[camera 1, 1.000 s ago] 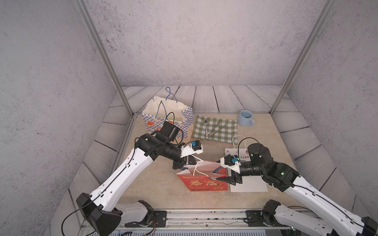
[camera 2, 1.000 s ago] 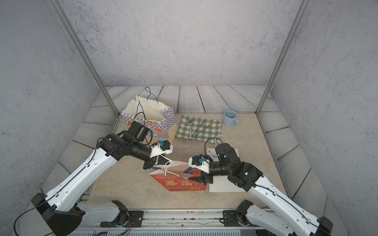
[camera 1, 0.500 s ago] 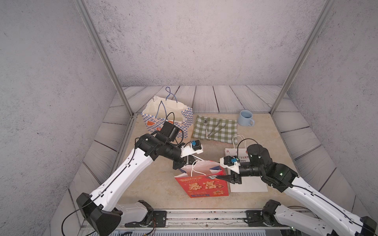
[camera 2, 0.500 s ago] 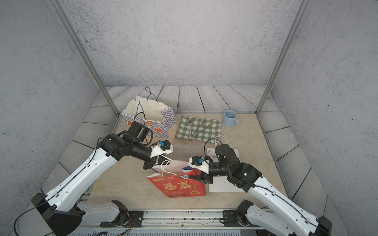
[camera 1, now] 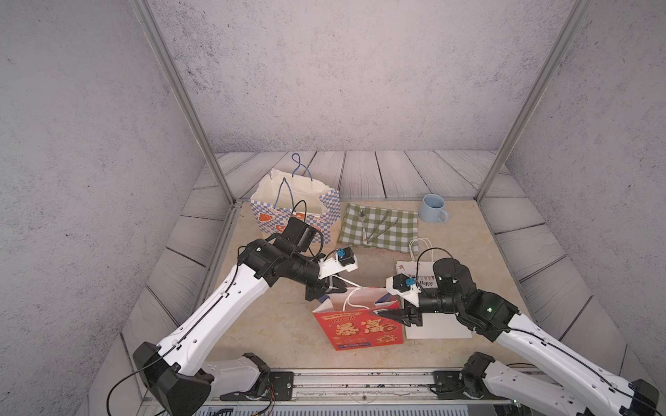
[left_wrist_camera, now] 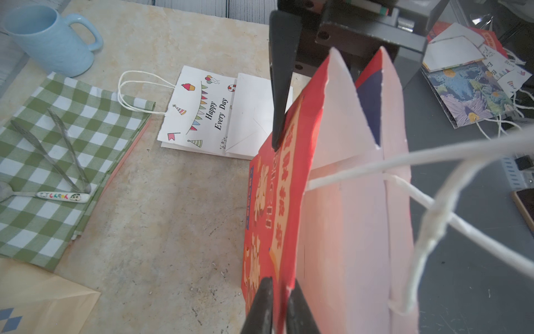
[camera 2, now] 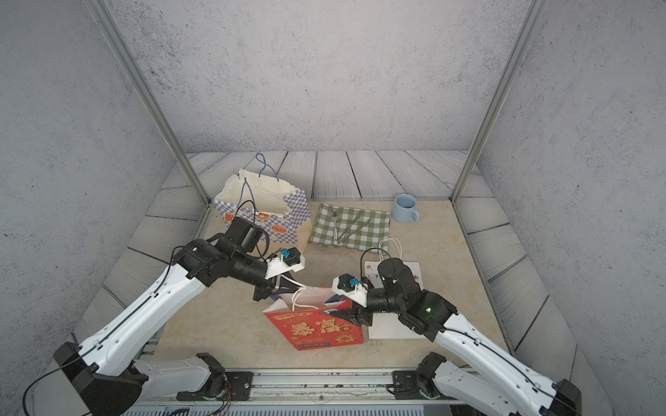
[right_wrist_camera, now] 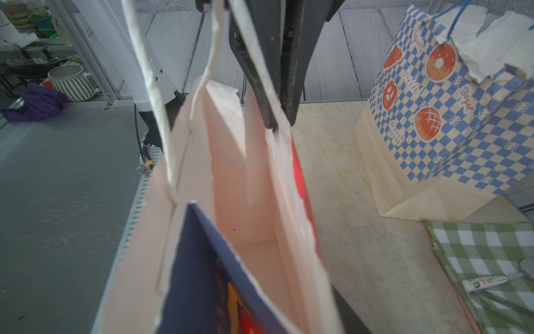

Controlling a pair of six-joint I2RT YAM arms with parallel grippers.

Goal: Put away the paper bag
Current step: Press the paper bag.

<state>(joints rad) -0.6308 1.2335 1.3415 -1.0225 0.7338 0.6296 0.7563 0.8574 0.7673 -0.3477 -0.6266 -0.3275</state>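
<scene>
A: Beige tabletop (camera 1: 274, 324), in both top views. Where's the red paper bag (camera 1: 360, 329)?
B: Upright near the front edge, between left pincer (camera 1: 335, 288) and right pincer (camera 1: 392, 314).
A: Left wrist view?
B: Left pincer narrow, nipping the bag's red wall.
A: Right wrist view?
B: Bag's mouth gapes. One right finger (right_wrist_camera: 349, 309) sits outside its wall and the other is hidden, so I can't tell if it grips.

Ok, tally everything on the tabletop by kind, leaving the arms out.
Paper bags: 3 (red bag, blue checked bakery bag, white Happy Every Day bag)
Light blue mug: 1
Green checked cloth: 1
Spoon: 1
Tongs: 1
Total: 7
</scene>
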